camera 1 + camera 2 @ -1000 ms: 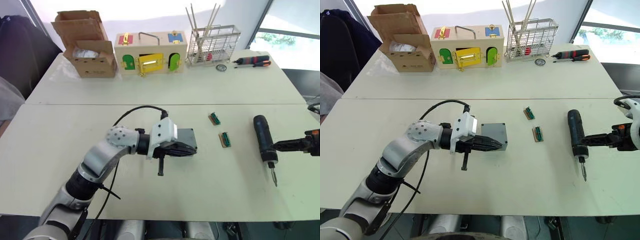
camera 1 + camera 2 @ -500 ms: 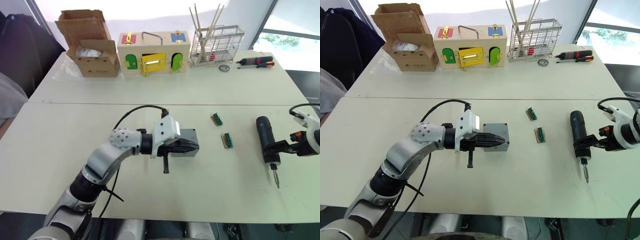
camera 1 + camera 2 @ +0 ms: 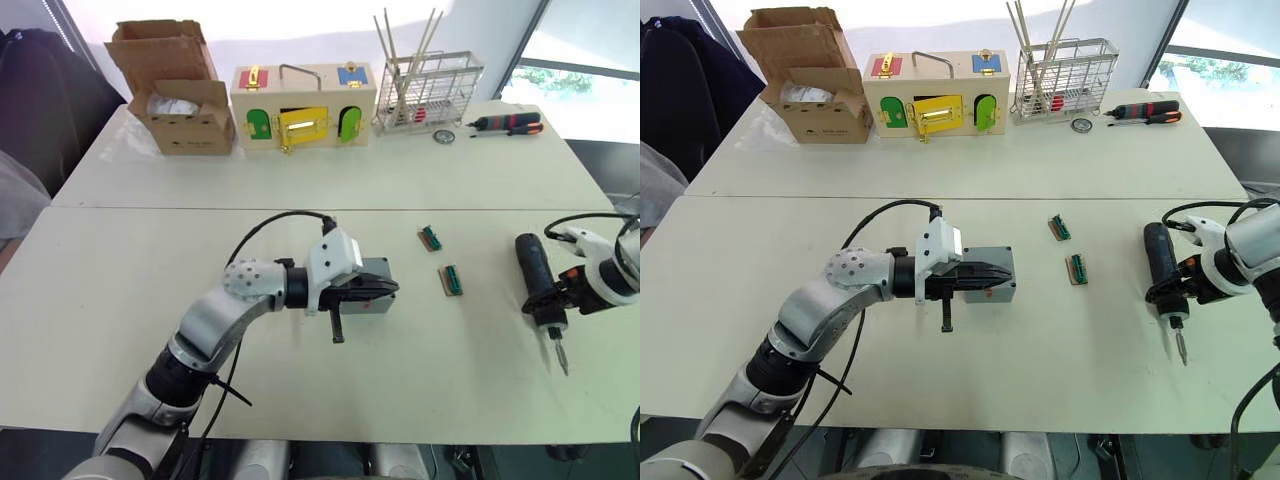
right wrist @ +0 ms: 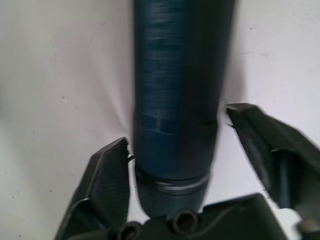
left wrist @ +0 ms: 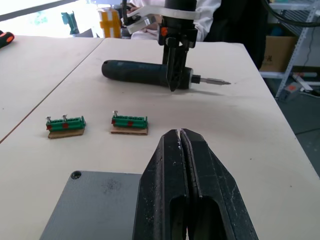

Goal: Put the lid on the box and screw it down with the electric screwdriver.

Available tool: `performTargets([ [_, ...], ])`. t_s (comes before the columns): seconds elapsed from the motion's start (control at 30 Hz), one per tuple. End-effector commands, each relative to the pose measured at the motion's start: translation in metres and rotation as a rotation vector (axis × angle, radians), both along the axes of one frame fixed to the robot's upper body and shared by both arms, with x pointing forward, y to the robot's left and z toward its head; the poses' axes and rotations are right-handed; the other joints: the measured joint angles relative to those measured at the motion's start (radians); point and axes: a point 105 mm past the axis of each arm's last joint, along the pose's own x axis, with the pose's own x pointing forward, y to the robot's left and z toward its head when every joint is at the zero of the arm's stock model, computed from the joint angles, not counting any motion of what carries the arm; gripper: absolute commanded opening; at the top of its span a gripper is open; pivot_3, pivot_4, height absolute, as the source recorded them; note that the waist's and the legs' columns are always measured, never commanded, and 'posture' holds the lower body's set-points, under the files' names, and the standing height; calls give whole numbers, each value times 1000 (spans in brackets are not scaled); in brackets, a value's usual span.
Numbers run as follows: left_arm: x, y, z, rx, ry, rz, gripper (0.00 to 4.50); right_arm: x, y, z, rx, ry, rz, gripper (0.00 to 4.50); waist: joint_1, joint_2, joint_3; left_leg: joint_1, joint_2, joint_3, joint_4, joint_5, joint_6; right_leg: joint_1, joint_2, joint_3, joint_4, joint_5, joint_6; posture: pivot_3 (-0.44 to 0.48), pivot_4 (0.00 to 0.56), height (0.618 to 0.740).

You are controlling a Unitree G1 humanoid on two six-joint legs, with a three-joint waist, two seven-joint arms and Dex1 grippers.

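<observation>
Since the earlier frames the right gripper (image 4: pixel 175 165) has come down and now straddles the electric screwdriver (image 3: pixel 1159 264); before, its fingers were already at the tool, only higher. Left arm is nearly unchanged, with the left gripper (image 5: pixel 181 137) over the lid (image 5: pixel 95 202).

Head views: the electric screwdriver lies flat on the white table (image 3: pixel 1040 180), right of centre, bit pointing toward the near edge. The lid sits on the box (image 3: pixel 992 277) at table centre, with the left gripper's fingers lying across its top. Two small green terminal blocks (image 3: pixel 1068 248) lie between box and screwdriver, apart from both. At the far edge stand a cardboard carton (image 3: pixel 810 80), a wooden box with coloured doors (image 3: pixel 935 95), a wire basket (image 3: pixel 1065 75) and a red-and-black hand screwdriver (image 3: pixel 1145 110).

Left wrist view: the left fingers are pressed together with nothing between them, resting on or just over the grey lid; contact cannot be judged. One corner screw hole (image 5: pixel 75 175) shows. Beyond, the right gripper's fingers come down onto the screwdriver body near the bit end.

Right wrist view: the right fingers are spread, one on each side of the dark barrel. One finger (image 4: pixel 107 187) touches or nearly touches the barrel; the other stands clear, so the tool is not clamped.
</observation>
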Motion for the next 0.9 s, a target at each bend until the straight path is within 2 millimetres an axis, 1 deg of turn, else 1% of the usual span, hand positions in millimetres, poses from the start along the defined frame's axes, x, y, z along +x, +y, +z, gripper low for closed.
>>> performTargets([
  [0.03, -2, 1, 6, -17, -34, 12, 0, -7, 6, -8, 27, 53, 34, 1974, 1, 0, 0, 0, 0, 0, 0, 0, 0, 0, 0, 0, 0, 0, 0, 0, 150, 730],
  [0.07, -2, 1, 6, -18, -34, 15, 0, -7, 5, -8, 27, 57, 39, 1824, 2, 0, 0, 0, 0, 0, 0, 0, 0, 0, 0, 0, 0, 0, 0, 0, 150, 730],
  [0.27, -5, 2, 9, -67, 16, 33, 0, -13, -4, -15, -11, 103, 60, 1824, 6, 0, 0, 0, 0, -1, 0, 0, -1, 0, 0, 0, 0, 0, 0, 0, 150, 730],
  [0.3, -5, 3, 9, -64, 16, 33, 0, -13, -4, -14, -11, 101, 66, 1824, 6, 0, 0, 0, 0, -1, 0, 0, -1, 1, 0, -1, 0, 0, 0, 0, 150, 730],
  [0.37, -5, 4, 8, -58, 18, 29, 0, -5, -1, -6, 7, 58, 119, 1824, 6, 0, 0, 0, 0, -1, 1, 0, -1, 1, 0, -1, 0, 0, 0, 0, 150, 730],
  [0.4, -5, 5, 8, -54, 20, 25, 0, -2, 0, 2, -2, 38, 195, 1824, 5, 0, 0, 0, 0, -1, 1, 0, -1, 1, 0, -1, 0, 0, 0, 0, 150, 730],
  [0.43, -4, 6, 7, -45, 21, 20, 0, 9, 1, 14, -24, -23, 232, 1824, 4, 0, 0, 0, 0, -1, 1, 0, -1, 1, 0, -1, 0, 0, 0, 0, 150, 730],
  [0.47, -3, 6, 8, -42, 21, 10, 0, 21, 4, 31, -37, -97, 278, 1824, -1, 1, 1, 0, 0, -1, 1, 0, -1, 1, 0, -1, 0, 0, 0, 0, 150, 730],
  [0.5, -1, 8, 8, -39, 21, 4, 0, 30, 7, 42, -44, -147, 308, 1824, -7, 4, 1, 0, -1, 0, 1, 1, -1, 0, 0, 0, 0, 0, 0, 0, 150, 730],
  [0.57, 1, 11, 15, -53, 29, -17, 0, 42, 14, 71, -13, -259, 305, 1824, -20, 11, 5, 0, -1, 2, 1, 1, -2, -1, -1, 1, 1, 0, 0, 0, 150, 730],
  [0.6, 2, 13, 18, -51, 27, -25, 0, 46, 15, 82, -5, -307, 300, 1824, -20, 12, 5, -1, -1, 3, 0, 1, -2, -3, -1, 2, 2, 0, 0, 0, 150, 730],
  [0.67, 5, 17, 21, -31, 20, -39, 0, 53, 20, 109, 81, -456, 230, 1824, -18, 12, 5, -5, -1, 1, -1, 1, -2, -8, 0, 1, 5, 0, 1, 0, 150, 730],
  [0.7, 7, 19, 22, -18, 15, -42, 0, 57, 26, 122, 146, -545, 203, 1824, -16, 12, 5, -9, 0, 1, -1, 2, -3, -13, 0, 1, 6, 0, 1, 0, 150, 730],
  [0.77, 10, 25, 24, 3, 7, -41, 0, 61, 40, 139, 260, -689, 178, 1824, -13, 11, 6, -16, 0, 0, 0, 4, -6, -21, 0, 0, 10, 0, 1, 0, 150, 730],
  [0.8, 12, 29, 25, 17, -1, -35, 0, 66, 57, 157, 342, -874, 228, 1824, -13, 9, 6, -16, 0, 0, 0, 4, -6, -21, -1, 0, 10, 0, 0, 0, 150, 730],
  [0.83, 14, 32, 27, 26, -6, -30, 0, 64, 69, 171, 410, -1027, 246, 1824, -14, 6, 7, -16, 0, 0, 0, 4, -7, -21, -1, 0, 10, 0, 0, 0, 150, 730],
  [0.87, 16, 36, 30, 30, -7, -27, 0, 55, 86, 181, 473, -1191, 295, 1824, -18, 6, 7, -16, 0, -1, 0, 4, -7, -21, 0, 0, 10, 0, 0, 0, 150, 730],
  [0.9, 16, 39, 34, 30, -6, -27, 0, 46, 97, 180, 517, -1275, 295, 1824, -18, 6, 7, -16, 0, 0, 1, 4, -8, -21, -1, 1, 12, 0, 0, 0, 150, 730],
])
